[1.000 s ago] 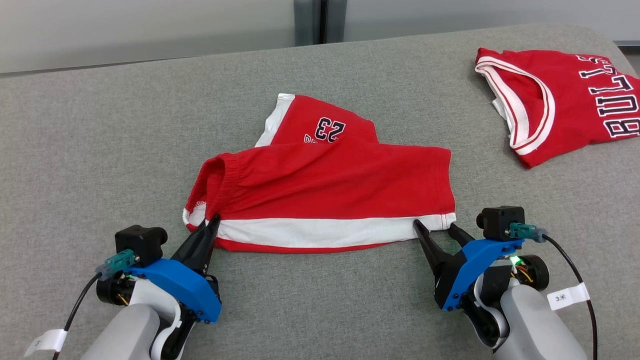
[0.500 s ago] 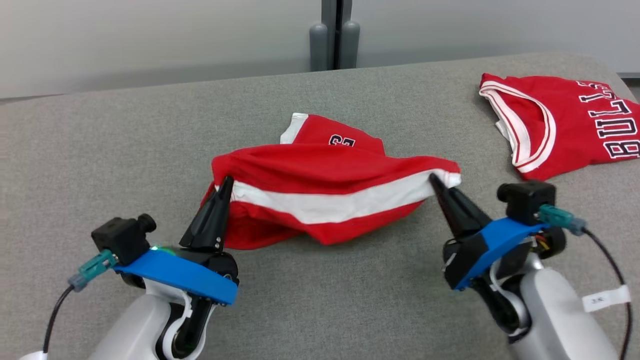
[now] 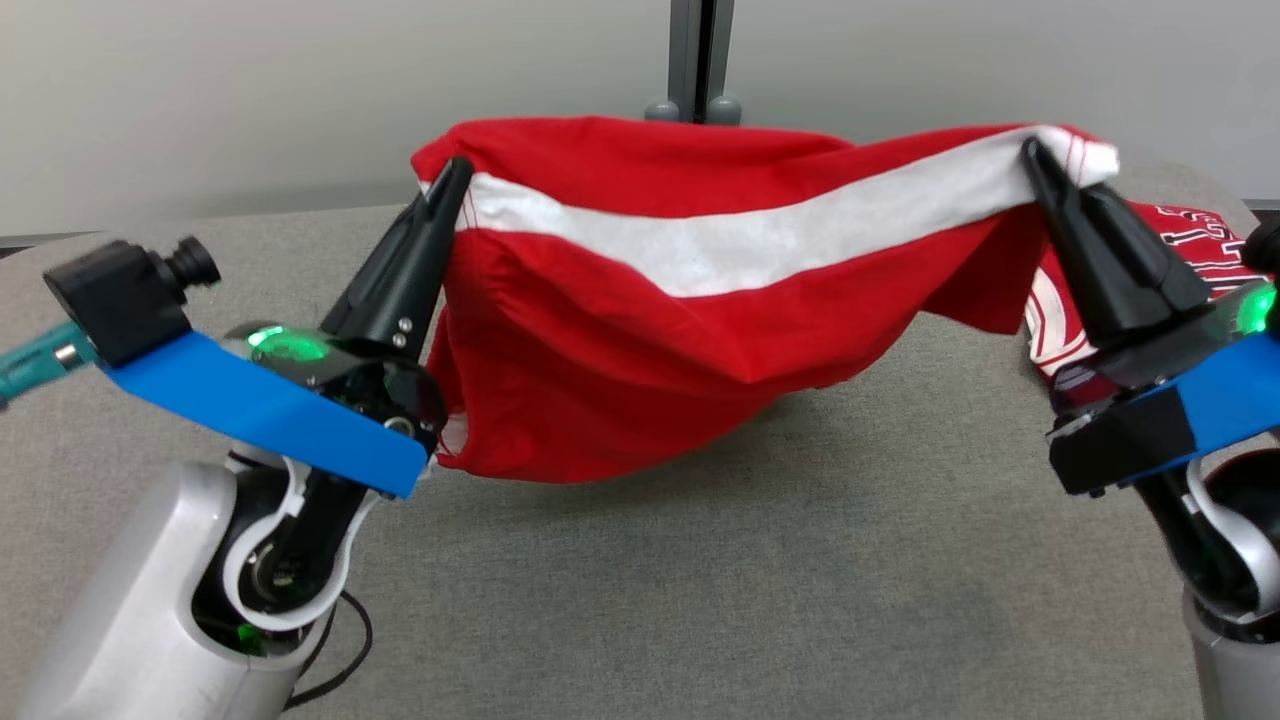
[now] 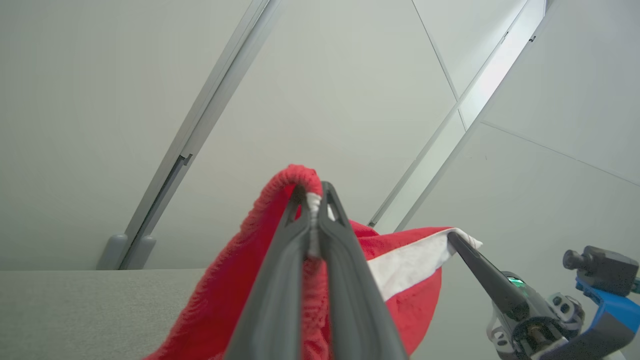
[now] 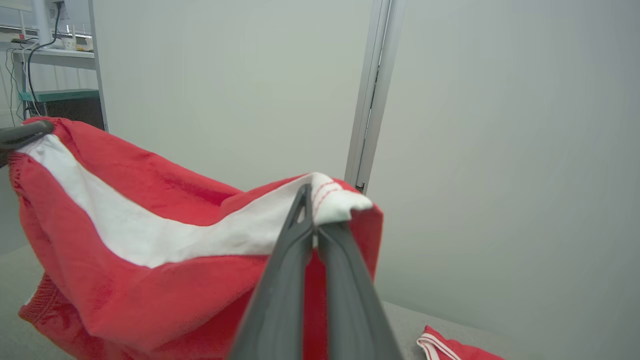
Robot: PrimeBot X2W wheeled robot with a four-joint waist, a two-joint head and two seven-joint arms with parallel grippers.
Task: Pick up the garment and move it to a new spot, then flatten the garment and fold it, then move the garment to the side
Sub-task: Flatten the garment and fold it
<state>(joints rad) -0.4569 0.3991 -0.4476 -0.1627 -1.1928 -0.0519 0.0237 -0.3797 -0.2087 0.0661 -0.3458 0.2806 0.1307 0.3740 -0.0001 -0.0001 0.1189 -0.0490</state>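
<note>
The garment (image 3: 680, 340), red shorts with a white stripe, hangs stretched between my two grippers above the grey table (image 3: 700, 600). My left gripper (image 3: 455, 175) is shut on the garment's left end by the waistband, seen close in the left wrist view (image 4: 312, 192). My right gripper (image 3: 1035, 155) is shut on the white right corner, seen close in the right wrist view (image 5: 310, 200). The cloth (image 5: 125, 280) sags in the middle, and its lowest fold hangs just above the table. The left wrist view also takes in the right gripper (image 4: 452, 237) pinching the far corner.
A red jersey (image 3: 1190, 240) with white lettering lies on the table at the far right, partly behind my right gripper, and its edge (image 5: 450, 347) appears in the right wrist view. A pale wall with a grey post (image 3: 700, 60) stands behind the table.
The right gripper closed on the garment's right corner. Both grippers then rose, lifting the garment off the table and stretching it. The head camera tilted upward.
</note>
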